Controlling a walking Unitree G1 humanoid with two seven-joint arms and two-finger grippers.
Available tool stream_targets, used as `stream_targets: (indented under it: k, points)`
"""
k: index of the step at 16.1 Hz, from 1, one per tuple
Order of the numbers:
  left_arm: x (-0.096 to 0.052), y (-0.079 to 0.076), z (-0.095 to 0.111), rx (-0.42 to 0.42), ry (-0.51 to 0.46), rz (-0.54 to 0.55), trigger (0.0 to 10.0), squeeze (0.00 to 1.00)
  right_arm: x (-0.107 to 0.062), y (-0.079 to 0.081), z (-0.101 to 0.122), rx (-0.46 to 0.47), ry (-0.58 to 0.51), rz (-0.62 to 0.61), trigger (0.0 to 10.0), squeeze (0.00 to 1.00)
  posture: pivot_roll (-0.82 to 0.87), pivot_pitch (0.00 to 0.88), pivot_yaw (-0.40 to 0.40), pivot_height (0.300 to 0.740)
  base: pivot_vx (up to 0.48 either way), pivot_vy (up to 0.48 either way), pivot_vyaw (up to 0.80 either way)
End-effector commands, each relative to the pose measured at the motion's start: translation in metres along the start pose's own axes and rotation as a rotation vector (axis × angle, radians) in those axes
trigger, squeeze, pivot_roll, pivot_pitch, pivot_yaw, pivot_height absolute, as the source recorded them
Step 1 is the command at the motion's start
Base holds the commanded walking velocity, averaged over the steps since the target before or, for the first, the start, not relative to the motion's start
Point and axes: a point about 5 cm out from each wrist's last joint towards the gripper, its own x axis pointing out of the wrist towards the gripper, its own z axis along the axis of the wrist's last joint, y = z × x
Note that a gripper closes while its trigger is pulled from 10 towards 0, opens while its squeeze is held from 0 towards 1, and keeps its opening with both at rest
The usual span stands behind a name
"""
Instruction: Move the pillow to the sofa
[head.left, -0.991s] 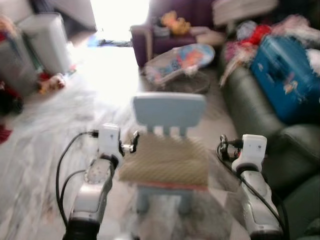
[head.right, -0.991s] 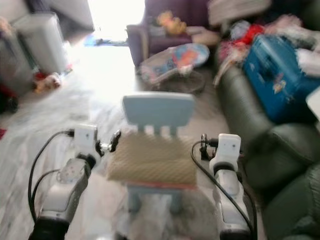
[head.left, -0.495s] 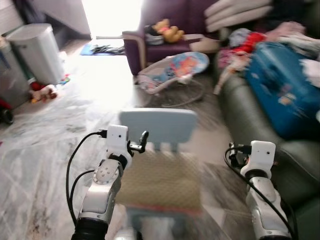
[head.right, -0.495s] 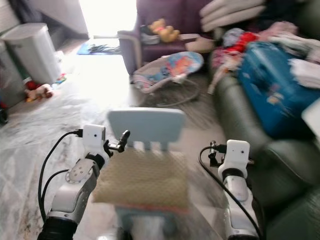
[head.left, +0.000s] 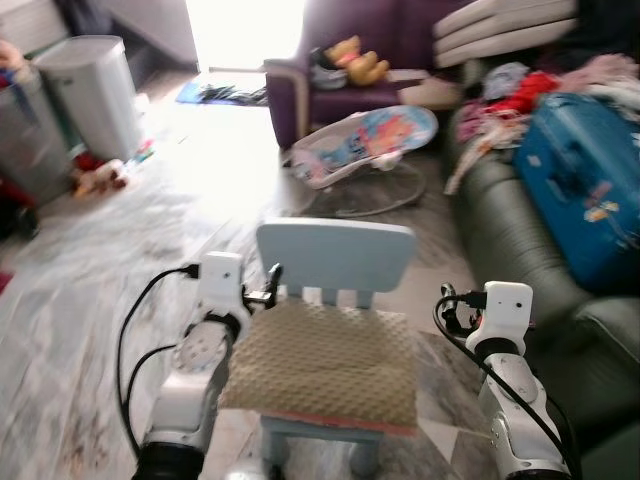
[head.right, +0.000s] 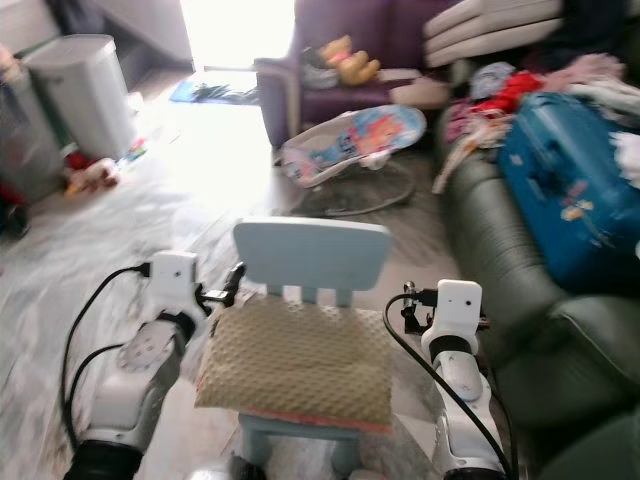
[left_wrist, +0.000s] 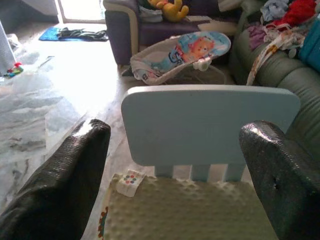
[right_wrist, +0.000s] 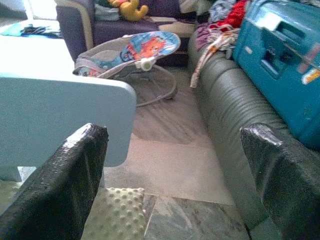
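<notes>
On your left, the left gripper (left_wrist: 175, 165) hangs beside the chair's near-left edge with its jaws apart around nothing. Between your arms, the beige dimpled pillow (head.left: 325, 362) lies flat on the seat of the pale blue chair (head.left: 335, 253). The right gripper (right_wrist: 172, 170), jaws apart too, hangs off the chair's right side, with the dark green sofa (head.left: 520, 240) further right carrying a blue suitcase (head.left: 585, 185).

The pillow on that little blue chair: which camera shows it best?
The left eye view: the whole beige, bumpy pillow lies flat on the small chair, corner to corner. The right eye view shows the same. The left wrist view catches just its back part, the right wrist view one corner.
</notes>
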Motion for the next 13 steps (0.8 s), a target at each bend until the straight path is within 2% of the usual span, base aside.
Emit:
stream_targets:
  k: [1, 3, 5, 6, 7, 10, 13]
  points:
    - [-0.002, 0.003, 0.002, -0.002, 0.01, 0.003, 10.0, 0.0, 0.001, 0.0, 0.001, -0.001, -0.003, 0.007, 10.0, 0.0, -0.02, 0.0, 0.01, 0.74, 0.0, 0.0, 0.0]
    - [-0.006, 0.005, -0.001, 0.049, -0.002, -0.001, 10.0, 0.0, 0.001, 0.0, 0.001, 0.004, 0.0, 0.005, 10.0, 0.0, -0.02, 0.0, 0.009, 0.74, 0.0, 0.0, 0.0]
    - [-0.008, 0.006, 0.0, 0.048, -0.042, 0.016, 10.0, 0.0, 0.001, 0.002, 0.001, 0.016, -0.002, 0.017, 10.0, 0.0, -0.02, 0.0, 0.008, 0.74, 0.0, 0.0, 0.0]
    - [-0.009, 0.008, -0.003, 0.047, -0.021, 0.046, 10.0, 0.0, 0.001, 0.004, 0.001, 0.031, -0.002, 0.029, 10.0, 0.0, -0.02, 0.0, 0.007, 0.74, 0.0, 0.0, 0.0]
    - [-0.009, 0.012, -0.006, 0.081, -0.012, 0.087, 10.0, 0.0, 0.0, 0.005, 0.001, 0.042, -0.002, 0.042, 10.0, 0.0, -0.02, 0.0, 0.006, 0.74, 0.0, 0.0, 0.0]
    - [-0.012, 0.018, -0.011, 0.107, 0.003, 0.123, 10.0, 0.0, -0.002, 0.007, 0.0, 0.053, 0.0, 0.068, 10.0, 0.0, -0.02, 0.0, -0.001, 0.74, 0.0, 0.0, 0.0]
    - [-0.01, 0.02, -0.01, 0.095, 0.004, 0.148, 10.0, 0.0, -0.001, 0.011, 0.001, 0.067, -0.002, 0.098, 10.0, 0.0, -0.02, 0.0, -0.004, 0.74, 0.0, 0.0, 0.0]
